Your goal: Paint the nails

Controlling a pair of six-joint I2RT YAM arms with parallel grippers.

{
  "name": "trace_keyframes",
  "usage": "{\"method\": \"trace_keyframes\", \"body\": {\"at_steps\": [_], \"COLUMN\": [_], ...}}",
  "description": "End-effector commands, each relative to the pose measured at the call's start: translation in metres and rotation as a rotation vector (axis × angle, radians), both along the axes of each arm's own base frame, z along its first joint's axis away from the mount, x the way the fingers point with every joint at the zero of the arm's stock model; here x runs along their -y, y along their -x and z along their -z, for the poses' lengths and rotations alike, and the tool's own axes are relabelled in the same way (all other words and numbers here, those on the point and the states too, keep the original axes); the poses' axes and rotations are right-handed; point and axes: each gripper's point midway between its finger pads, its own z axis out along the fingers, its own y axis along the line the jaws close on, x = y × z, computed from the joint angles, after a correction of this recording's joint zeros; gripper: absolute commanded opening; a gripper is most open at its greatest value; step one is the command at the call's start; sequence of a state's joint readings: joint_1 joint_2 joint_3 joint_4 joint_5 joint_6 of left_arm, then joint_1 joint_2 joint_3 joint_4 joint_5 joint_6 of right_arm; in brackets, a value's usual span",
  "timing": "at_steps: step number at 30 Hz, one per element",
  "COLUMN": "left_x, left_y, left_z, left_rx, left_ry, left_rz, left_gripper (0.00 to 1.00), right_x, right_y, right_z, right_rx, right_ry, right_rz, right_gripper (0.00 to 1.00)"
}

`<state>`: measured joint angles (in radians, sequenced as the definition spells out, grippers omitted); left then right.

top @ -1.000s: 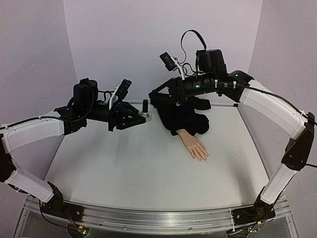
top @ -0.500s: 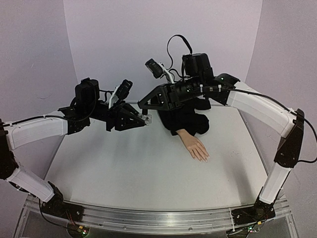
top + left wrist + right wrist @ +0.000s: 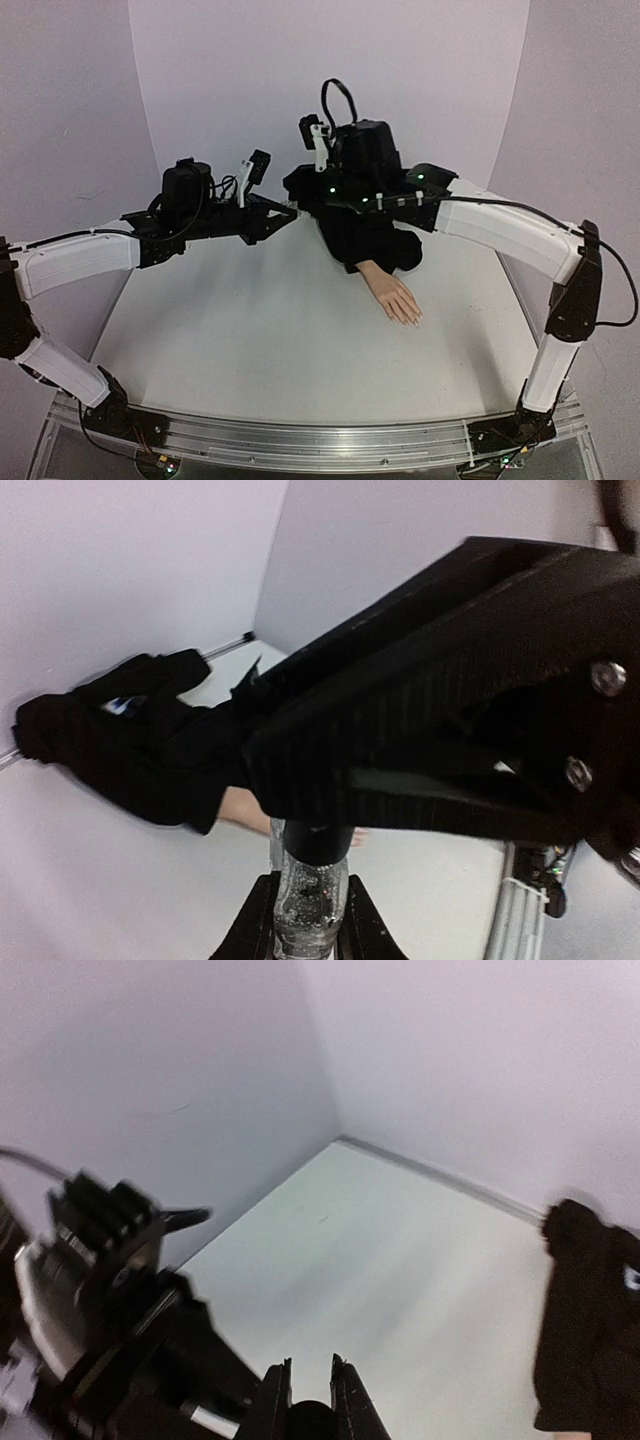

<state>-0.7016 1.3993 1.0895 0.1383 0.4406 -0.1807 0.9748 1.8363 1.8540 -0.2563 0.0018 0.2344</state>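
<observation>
A small clear bottle with glittery liquid stands upright between the fingers of my left gripper, which is shut on it. Its dark cap is clamped by my right gripper, shut on it from above; the cap shows between those fingers. In the top view both grippers meet at the back of the table, left gripper and right gripper. The peach mannequin hand lies palm down right of centre, its nails pointing at the near right. The bottle is hidden in the top view.
The hand's black sleeve is bunched against the back wall, just behind the right arm. White table with walls on the left, back and right. A metal rail runs along the near edge.
The right arm swung left to the bottle and its gripper closed on the cap. The left gripper shifted slightly up and right with the bottle. The mannequin hand stayed put.
</observation>
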Motion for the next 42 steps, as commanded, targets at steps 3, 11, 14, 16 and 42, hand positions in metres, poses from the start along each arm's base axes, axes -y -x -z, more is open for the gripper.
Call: {"method": "trace_keyframes", "body": {"at_steps": [3,11,14,16,42], "left_x": [-0.045,-0.015,-0.005,0.000,-0.005], "left_y": [-0.095,-0.035,0.008,0.040,0.120], "left_z": [-0.021,-0.006,-0.005,-0.008,-0.046], "left_rx": [0.117,0.126,0.126,0.124,0.117], "left_ry": [-0.034,-0.036,-0.025,0.001,0.154], "left_rz": [-0.487,-0.125,0.104,0.274,0.728], "left_gripper": [0.00,0.00,0.00,0.00,0.00], "right_x": [0.004,-0.017,-0.005,0.003,0.000], "right_y": [0.004,0.042,0.055,0.068,0.134], "right_z": [0.027,-0.006,-0.018,-0.025,-0.043], "right_rx": [0.030,-0.038,-0.066,-0.068,-0.186], "right_ry": [0.168,0.088,0.044,0.022,-0.162], "right_rz": [0.397,-0.111,-0.272,-0.396,-1.004], "right_gripper": [0.00,0.51,0.65,0.67,0.18]}}
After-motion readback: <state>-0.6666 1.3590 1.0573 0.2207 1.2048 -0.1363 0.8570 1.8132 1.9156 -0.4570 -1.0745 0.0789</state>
